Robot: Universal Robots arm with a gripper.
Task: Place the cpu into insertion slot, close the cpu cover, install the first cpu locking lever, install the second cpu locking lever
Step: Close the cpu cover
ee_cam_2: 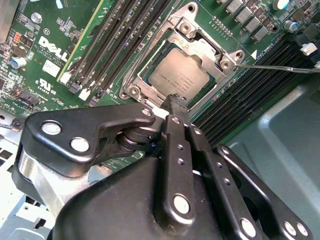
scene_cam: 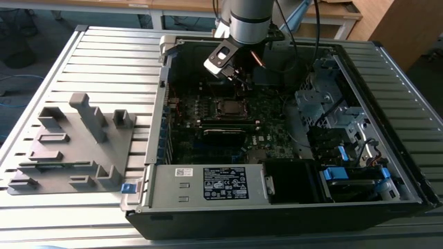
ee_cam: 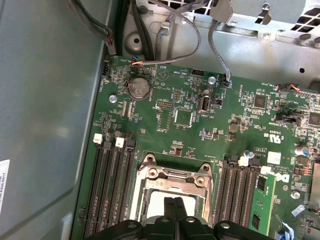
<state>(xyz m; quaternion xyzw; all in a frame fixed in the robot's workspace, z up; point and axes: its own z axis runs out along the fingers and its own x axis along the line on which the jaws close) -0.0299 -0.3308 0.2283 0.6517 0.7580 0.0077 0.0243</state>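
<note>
Jaws stand pressed together with nothing between them. The gripper (ee_cam_2: 175,102) points down at the near rim of the insertion slot (ee_cam_2: 129,91), just beside the cpu.

The slatted table (scene_cam: 111,57) carries the open computer case (scene_cam: 207,218); the arm reaches in through its open top, with free room above. A grey fixture tray (scene_cam: 69,166) lies well apart, on the exterior view's left. Inside the case, a labelled power supply (scene_cam: 207,184) and a metal drive cage (scene_cam: 318,98) border the green motherboard (ee_cam: 165,125). A bare grey case wall (ee_cam: 50,125) runs along one board edge, and grey cables (ee_cam: 190,35) hang over another.

Black memory slots (ee_cam_2: 125,40) flank the socket closely on two sides. The cpu cover (ee_cam_2: 200,42) lies down around the cpu (ee_cam_2: 177,75), which sits in the slot, its grey top showing through the cut-out. A thin silver locking lever (ee_cam_2: 280,68) stands out over the slots.
</note>
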